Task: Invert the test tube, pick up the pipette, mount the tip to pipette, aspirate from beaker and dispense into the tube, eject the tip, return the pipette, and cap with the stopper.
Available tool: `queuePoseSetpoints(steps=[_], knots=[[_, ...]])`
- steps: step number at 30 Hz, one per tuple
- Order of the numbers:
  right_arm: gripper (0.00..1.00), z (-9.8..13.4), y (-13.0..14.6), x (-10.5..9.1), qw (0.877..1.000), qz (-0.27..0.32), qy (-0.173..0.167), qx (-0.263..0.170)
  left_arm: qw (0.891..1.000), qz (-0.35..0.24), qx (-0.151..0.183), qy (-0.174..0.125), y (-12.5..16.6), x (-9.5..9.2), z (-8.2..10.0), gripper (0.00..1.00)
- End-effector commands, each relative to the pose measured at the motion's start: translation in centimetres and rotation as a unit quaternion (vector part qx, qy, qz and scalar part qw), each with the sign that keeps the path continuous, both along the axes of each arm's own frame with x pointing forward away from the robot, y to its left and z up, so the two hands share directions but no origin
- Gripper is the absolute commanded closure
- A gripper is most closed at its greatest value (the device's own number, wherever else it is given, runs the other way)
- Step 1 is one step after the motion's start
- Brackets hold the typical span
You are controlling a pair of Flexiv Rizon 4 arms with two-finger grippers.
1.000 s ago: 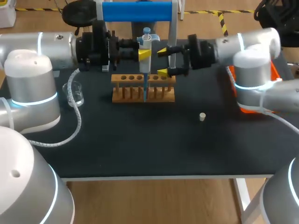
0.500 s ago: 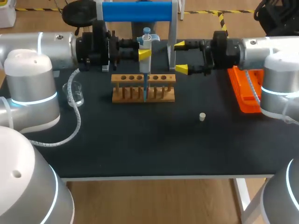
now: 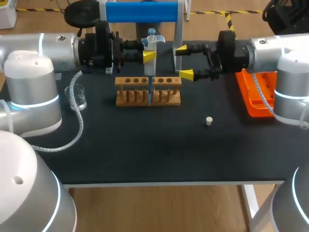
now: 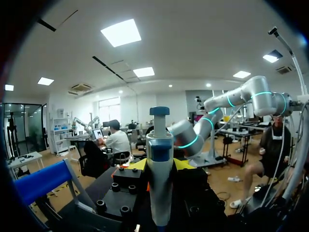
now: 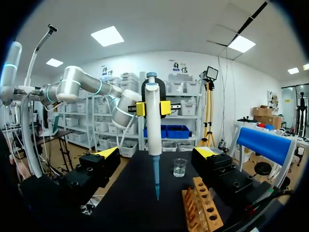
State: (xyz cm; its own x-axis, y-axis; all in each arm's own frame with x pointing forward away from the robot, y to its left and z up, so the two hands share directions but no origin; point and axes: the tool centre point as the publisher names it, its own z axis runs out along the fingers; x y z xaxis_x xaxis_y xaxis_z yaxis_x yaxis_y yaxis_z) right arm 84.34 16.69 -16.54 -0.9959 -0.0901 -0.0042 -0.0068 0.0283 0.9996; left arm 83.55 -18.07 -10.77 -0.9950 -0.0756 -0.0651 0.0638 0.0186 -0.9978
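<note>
Upright pipette (image 3: 152, 42) in left jaws

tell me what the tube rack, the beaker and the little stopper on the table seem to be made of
Tube rack: likely wood, going by its matte, warm tan boards with drilled holes.
Beaker: clear glass or clear plastic. The dark table shows through it, and the look does not settle which.
Stopper: matte cream, perhaps rubber or cork; too small to tell.

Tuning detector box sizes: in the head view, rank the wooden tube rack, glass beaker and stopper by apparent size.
1. wooden tube rack
2. glass beaker
3. stopper
The gaps are wide, so nearness to the camera doesn't change the order.
</note>
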Motion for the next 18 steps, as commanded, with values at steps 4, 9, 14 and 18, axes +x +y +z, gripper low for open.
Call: queuePoseSetpoints(steps=[4, 9, 14, 18], knots=[[0.00, 0.3, 2.4, -0.7, 1.000, -0.006, -0.003, 0.013, 1.000, 0.001, -0.001, -0.001, -0.1, 0.0, 0.0, 1.00], [0.00, 0.6, 3.9, -0.9, 1.000, -0.014, -0.009, 0.021, 1.000, 0.001, -0.001, -0.001, -0.1, 0.0, 0.0, 1.00], [0.02, 0.9, 5.1, -1.1, 1.000, -0.011, -0.008, 0.027, 1.000, 0.001, -0.001, -0.001, -0.1, 0.0, 0.0, 1.00], [0.07, 1.1, 5.9, -1.1, 1.000, -0.011, -0.008, 0.028, 1.000, 0.001, -0.001, -0.001, -0.1, 0.0, 0.0, 1.00]])
